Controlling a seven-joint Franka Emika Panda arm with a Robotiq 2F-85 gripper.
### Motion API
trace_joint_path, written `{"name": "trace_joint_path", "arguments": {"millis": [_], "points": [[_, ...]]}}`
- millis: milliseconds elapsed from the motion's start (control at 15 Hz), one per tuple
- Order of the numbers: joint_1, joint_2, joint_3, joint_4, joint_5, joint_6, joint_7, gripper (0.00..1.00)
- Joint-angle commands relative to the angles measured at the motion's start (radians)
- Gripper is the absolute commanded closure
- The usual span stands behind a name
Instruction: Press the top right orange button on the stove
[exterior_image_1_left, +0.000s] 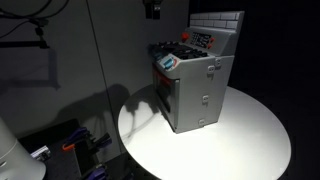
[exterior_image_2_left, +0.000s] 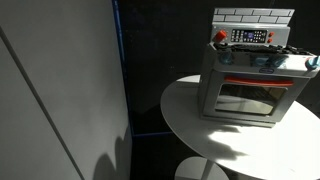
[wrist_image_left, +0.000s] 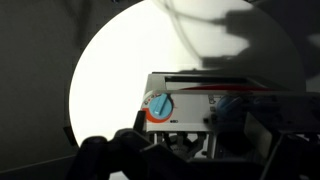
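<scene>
The grey toy stove (exterior_image_1_left: 195, 85) stands on a round white table (exterior_image_1_left: 250, 140), and shows in both exterior views (exterior_image_2_left: 250, 80). It has a tiled back panel (exterior_image_2_left: 253, 15), black burners and a glass oven door (exterior_image_2_left: 248, 97). A red-orange knob (exterior_image_2_left: 221, 36) sits at one back corner of its top. In the wrist view I look down on the stove (wrist_image_left: 215, 100), with an orange-and-blue dial (wrist_image_left: 158, 106) on its front strip. My gripper (exterior_image_1_left: 152, 10) hangs well above the stove, touching nothing. Its dark fingers (wrist_image_left: 198, 140) appear spread apart and empty.
A grey wall panel (exterior_image_2_left: 60, 80) stands beside the table. Dark clutter lies by my base, beside the table. The surroundings are black and dimly lit.
</scene>
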Motion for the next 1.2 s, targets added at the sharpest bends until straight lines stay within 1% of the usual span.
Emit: {"name": "trace_joint_path", "arguments": {"millis": [0, 333, 667, 1000, 1133], "points": [[-0.020, 0.043, 0.015, 0.045, -0.037, 0.037, 0.025, 0.00], [-0.031, 0.111, 0.009, 0.105, -0.076, 0.088, 0.066, 0.00], [-0.033, 0.194, 0.010, 0.182, -0.153, 0.141, 0.183, 0.00], [-0.021, 0.271, 0.003, 0.231, -0.221, 0.171, 0.293, 0.00], [-0.018, 0.295, -0.002, 0.248, -0.236, 0.172, 0.317, 0.00]]}}
